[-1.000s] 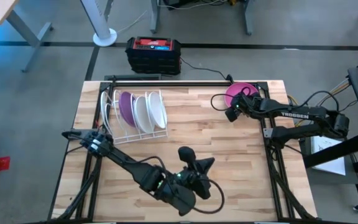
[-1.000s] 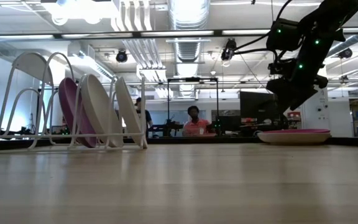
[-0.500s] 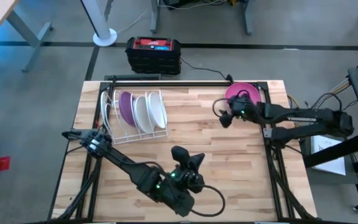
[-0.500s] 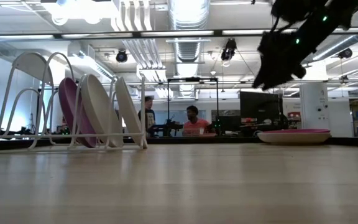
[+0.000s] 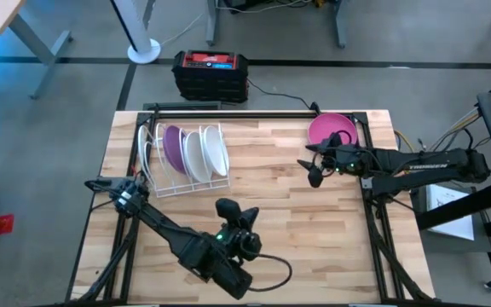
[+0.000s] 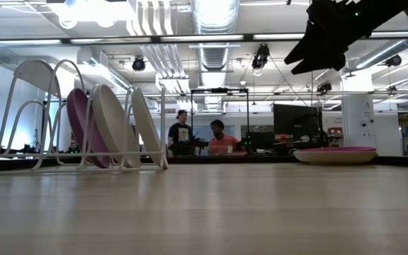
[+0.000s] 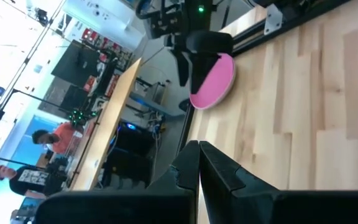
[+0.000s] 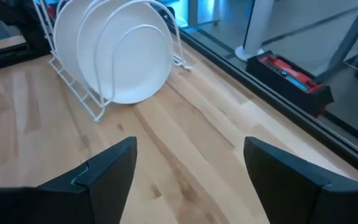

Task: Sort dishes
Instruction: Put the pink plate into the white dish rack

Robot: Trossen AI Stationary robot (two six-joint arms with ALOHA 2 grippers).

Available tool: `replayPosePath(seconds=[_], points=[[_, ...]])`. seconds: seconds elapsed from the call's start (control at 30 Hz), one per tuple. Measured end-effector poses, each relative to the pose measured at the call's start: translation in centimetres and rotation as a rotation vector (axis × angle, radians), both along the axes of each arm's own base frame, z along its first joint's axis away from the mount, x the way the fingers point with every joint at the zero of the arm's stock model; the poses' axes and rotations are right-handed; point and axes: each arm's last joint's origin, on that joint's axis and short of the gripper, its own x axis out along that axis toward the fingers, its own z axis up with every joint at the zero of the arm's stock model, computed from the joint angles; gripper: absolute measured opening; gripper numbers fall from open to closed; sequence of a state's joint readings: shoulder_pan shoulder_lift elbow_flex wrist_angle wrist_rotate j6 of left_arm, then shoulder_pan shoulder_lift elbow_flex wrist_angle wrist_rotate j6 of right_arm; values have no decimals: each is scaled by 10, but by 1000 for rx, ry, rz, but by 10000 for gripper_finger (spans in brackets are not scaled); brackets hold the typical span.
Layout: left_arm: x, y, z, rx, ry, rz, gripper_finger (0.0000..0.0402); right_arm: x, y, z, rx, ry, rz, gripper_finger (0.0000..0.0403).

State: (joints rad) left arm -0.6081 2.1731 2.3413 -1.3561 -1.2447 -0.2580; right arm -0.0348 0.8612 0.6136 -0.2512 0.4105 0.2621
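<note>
The magenta bowl (image 5: pixel 332 128) lies flat at the table's far right corner, well apart from the white wire dish rack (image 5: pixel 184 159) where a purple plate (image 5: pixel 172 147) and three white plates (image 5: pixel 214 150) stand on edge. The right gripper (image 5: pixel 315 171), fingers spread wide and empty, hangs just on the near side of the bowl facing the rack, so the bowl lies behind its fingertips. The left gripper (image 5: pixel 235 211), fingers pressed together, is over the table's middle, clearly farther from the bowl; I judge the right arm better placed.
</note>
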Motion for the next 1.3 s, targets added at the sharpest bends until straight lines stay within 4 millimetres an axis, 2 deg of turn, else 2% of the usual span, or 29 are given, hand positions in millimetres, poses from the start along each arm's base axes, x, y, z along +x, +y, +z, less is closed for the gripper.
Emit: replayPosePath(seconds=[0.27, 0.47, 0.6, 0.7, 0.87, 1.1, 1.3], points=[[-18, -13, -3, -12, 2, -13, 0, 2, 0, 1, 4, -23, -3, 298], [-20, -10, 0, 40, 13, -10, 0, 11, -1, 6, -2, -110, -11, 293], [-22, -5, 7, 84, 21, -6, 0, 10, -1, 6, -45, -79, 10, 289], [-30, 1, 14, 123, 19, 8, 0, 10, -1, 6, -49, -79, 12, 289], [-42, 9, 34, 77, -56, 23, 0, 10, -1, 6, -50, -79, 11, 297], [-51, 17, 48, 76, -68, 20, 0, 9, -5, 5, -38, -79, -39, 300], [-73, 34, 79, 72, -58, -5, 0, 2, -13, -5, -16, 38, -96, 279]])
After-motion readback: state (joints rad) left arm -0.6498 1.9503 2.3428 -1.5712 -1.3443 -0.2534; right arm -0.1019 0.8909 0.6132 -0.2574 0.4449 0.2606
